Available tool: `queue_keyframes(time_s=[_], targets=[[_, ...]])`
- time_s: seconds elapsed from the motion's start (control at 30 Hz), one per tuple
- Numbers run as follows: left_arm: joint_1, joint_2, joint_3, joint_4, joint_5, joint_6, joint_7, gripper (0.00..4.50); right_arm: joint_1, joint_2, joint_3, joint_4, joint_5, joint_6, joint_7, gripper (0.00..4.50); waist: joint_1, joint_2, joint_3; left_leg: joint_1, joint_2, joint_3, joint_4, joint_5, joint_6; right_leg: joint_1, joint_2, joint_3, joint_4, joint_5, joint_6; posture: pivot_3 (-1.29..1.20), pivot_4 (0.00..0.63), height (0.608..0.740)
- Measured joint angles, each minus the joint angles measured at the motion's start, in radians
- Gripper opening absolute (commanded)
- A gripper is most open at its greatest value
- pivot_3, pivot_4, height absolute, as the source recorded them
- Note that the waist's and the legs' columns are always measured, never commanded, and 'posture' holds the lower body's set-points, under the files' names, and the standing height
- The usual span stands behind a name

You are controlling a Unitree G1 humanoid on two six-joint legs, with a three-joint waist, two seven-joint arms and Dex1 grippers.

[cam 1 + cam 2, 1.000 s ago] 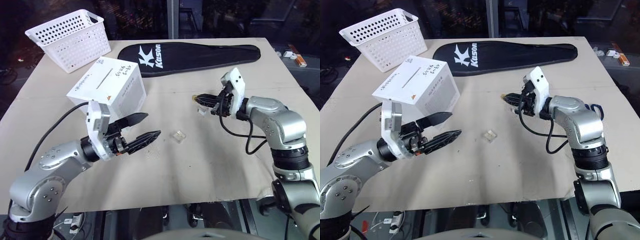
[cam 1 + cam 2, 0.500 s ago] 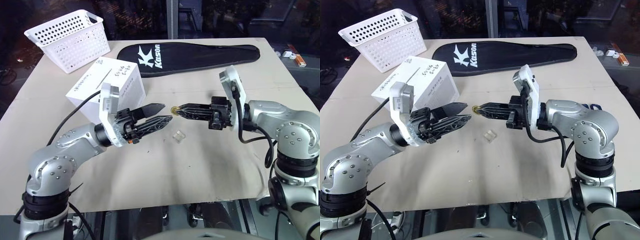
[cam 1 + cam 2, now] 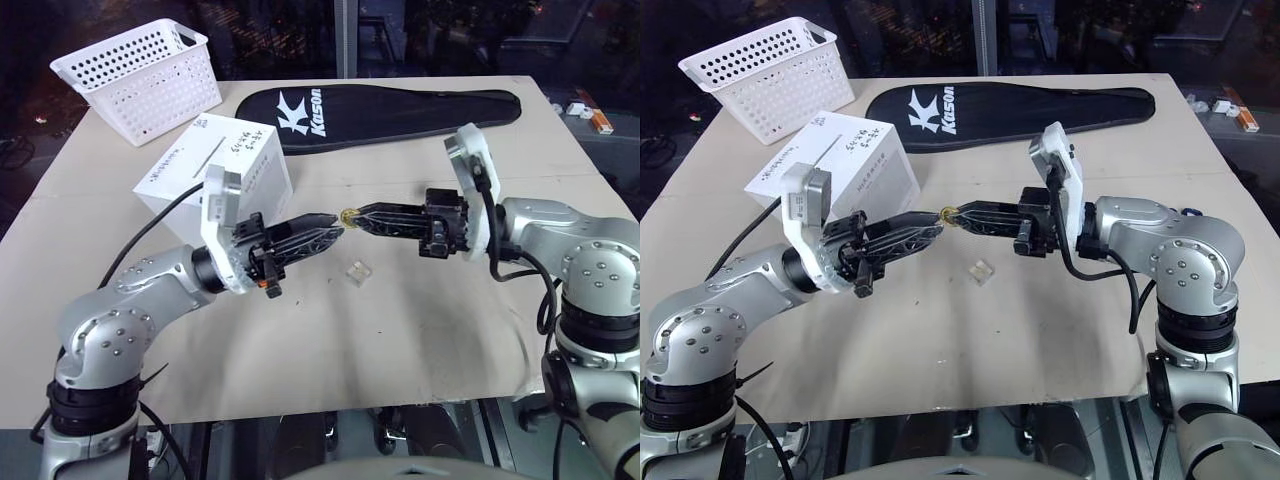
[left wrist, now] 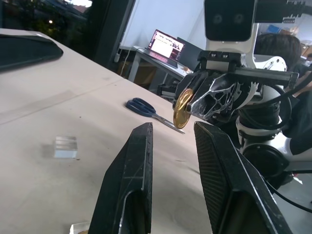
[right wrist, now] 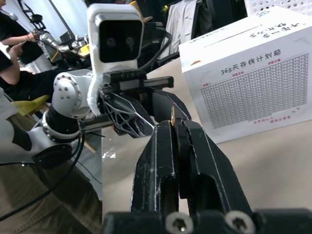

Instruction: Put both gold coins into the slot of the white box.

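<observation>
My right gripper is held level above the table's middle, shut on a gold coin that stands on edge at its tips. In the left wrist view that coin shows round and shiny. My left gripper points at it from the left with its fingers a little apart, their tips just short of the coin and nothing between them. Behind my left arm stands the white box, its slot in the top face. A small clear squarish piece lies on the table below the grippers; it is a block, not a coin.
A white perforated basket stands at the far left corner. A black racket bag lies along the far edge. Blue-handled scissors lie on the table near my right arm. The table's front edge is close below both arms.
The right gripper drew in toward the middle with the coin and turned level. My left gripper rose to meet it, and its fingers narrowed.
</observation>
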Motion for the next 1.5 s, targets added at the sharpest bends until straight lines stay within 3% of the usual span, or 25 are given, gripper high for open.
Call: queue_keyframes(time_s=[0.53, 0.67, 1.1, 1.23, 1.43, 1.47, 1.5], targets=[[-0.004, -0.012, -0.01, 0.0, -0.009, 0.0, 0.0, 1.34, 0.0, -0.016, 0.029, -0.004, 0.045, -0.02, -0.022, 0.0, 0.0, 0.0, 0.0, 0.0, 0.0, 0.0, 0.0, 0.0, 0.0, 0.0, 0.0, 0.0, 0.0, 0.0, 0.0, 0.0, 0.15, 0.738], [-0.004, -0.016, -0.012, -0.001, -0.015, 0.0, -0.009, 0.05, 0.001, -0.023, 0.029, -0.004, 0.05, -0.021, -0.038, 0.0, 0.0, 0.0, 0.0, 0.0, 0.0, 0.0, 0.0, 0.0, 0.0, 0.0, 0.0, 0.0, 0.0, 0.0, 0.0, 0.0, 0.15, 0.738], [-0.004, -0.02, -0.018, -0.001, -0.039, 0.014, -0.015, 0.05, 0.037, -0.052, 0.027, -0.014, 0.092, -0.046, -0.038, 0.0, 0.001, 0.0, 0.0, 0.0, 0.0, 0.0, 0.0, 0.0, 0.0, 0.0, 0.0, 0.0, 0.0, 0.0, 0.0, 0.0, 0.15, 0.738], [-0.007, -0.021, -0.016, 0.0, -0.05, 0.014, -0.01, 0.0, 0.062, -0.053, 0.04, -0.018, 0.089, -0.076, -0.032, 1.31, 0.001, 0.0, 0.0, 0.0, 0.0, 0.0, 0.0, 0.0, 0.0, 0.0, 0.0, 0.0, 0.0, 0.0, 0.0, 0.0, 0.15, 0.738], [-0.015, -0.018, 0.023, 0.0, -0.071, 0.013, 0.015, 0.0, 0.077, -0.09, 0.059, -0.045, 0.052, -0.128, -0.015, 4.17, 0.002, 0.0, 0.0, 0.0, 0.0, 0.0, 0.0, 0.0, 0.0, 0.0, 0.0, 0.0, 0.0, 0.0, 0.0, 0.0, 0.15, 0.738], [-0.015, -0.016, 0.03, 0.0, -0.078, 0.013, 0.028, 0.0, 0.079, -0.103, 0.06, -0.053, 0.026, -0.148, -0.013, 4.48, 0.002, 0.0, 0.0, 0.0, 0.0, 0.0, 0.0, 0.0, 0.0, 0.0, 0.0, 0.0, 0.0, 0.0, 0.0, 0.0, 0.15, 0.738], [-0.015, -0.015, 0.038, 0.0, -0.084, 0.013, 0.04, 0.0, 0.085, -0.116, 0.06, -0.063, -0.001, -0.172, -0.013, 4.48, 0.003, 0.0, 0.0, 0.0, 0.0, 0.0, 0.0, 0.0, 0.0, 0.0, 0.0, 0.0, 0.0, 0.0, 0.0, 0.0, 0.15, 0.738]])
